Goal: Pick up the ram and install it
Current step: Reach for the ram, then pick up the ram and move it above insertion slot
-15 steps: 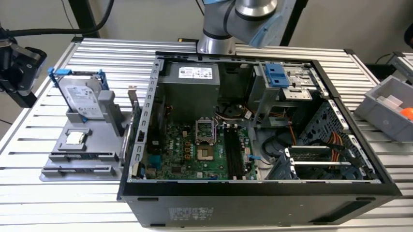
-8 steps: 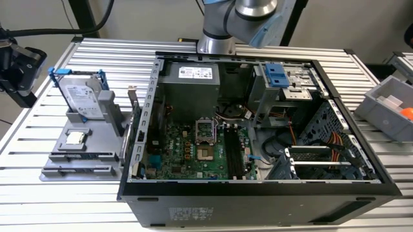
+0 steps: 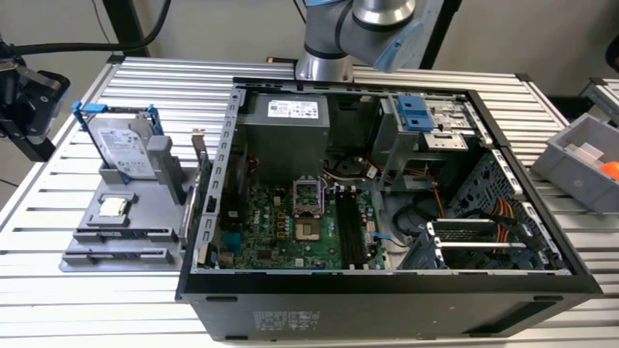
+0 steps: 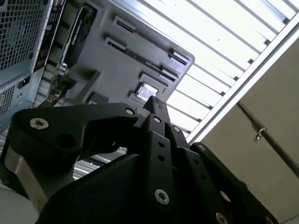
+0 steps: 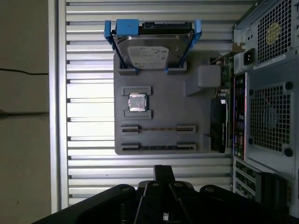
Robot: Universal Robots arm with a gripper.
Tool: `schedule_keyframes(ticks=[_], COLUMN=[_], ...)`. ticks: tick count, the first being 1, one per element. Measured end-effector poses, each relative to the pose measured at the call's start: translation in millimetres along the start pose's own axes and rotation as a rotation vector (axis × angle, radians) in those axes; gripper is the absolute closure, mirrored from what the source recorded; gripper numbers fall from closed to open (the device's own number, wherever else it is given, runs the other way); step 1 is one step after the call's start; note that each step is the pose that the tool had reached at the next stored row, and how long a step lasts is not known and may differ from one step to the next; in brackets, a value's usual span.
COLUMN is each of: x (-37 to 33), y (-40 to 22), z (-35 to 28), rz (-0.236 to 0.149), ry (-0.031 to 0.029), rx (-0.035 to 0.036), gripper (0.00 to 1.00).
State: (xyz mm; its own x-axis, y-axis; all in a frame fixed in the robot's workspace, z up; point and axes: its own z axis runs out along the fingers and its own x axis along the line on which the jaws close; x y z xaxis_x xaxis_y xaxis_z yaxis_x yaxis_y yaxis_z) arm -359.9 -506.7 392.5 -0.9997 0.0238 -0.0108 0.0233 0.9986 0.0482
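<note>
Clearly, the ram (image 3: 126,235) is a thin dark strip standing on edge in the gray tray (image 3: 145,214), in the holder beside the square processor chip (image 3: 111,206) (edge-on in the first wrist view, its chips cannot be made out). Bare slatted table (image 3: 58,304) borders the tray on the exterior view's left; the open computer case (image 3: 387,297) stands just beside it on the right, black memory slots (image 3: 350,232) unobstructed. The gripper (image 5: 164,169) hangs apart from the ram, fingers pressed together on nothing.
</note>
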Motion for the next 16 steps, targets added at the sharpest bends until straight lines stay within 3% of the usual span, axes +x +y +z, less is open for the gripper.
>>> schedule_keyframes(ticks=[7,16], x=[0.0,0.2], y=[1.7,3.2], z=[0.1,0.2], rz=[-0.023,-0.101], ry=[0.001,0.0048], rx=[-0.0001,-0.0007], gripper=[1.0,1.0])
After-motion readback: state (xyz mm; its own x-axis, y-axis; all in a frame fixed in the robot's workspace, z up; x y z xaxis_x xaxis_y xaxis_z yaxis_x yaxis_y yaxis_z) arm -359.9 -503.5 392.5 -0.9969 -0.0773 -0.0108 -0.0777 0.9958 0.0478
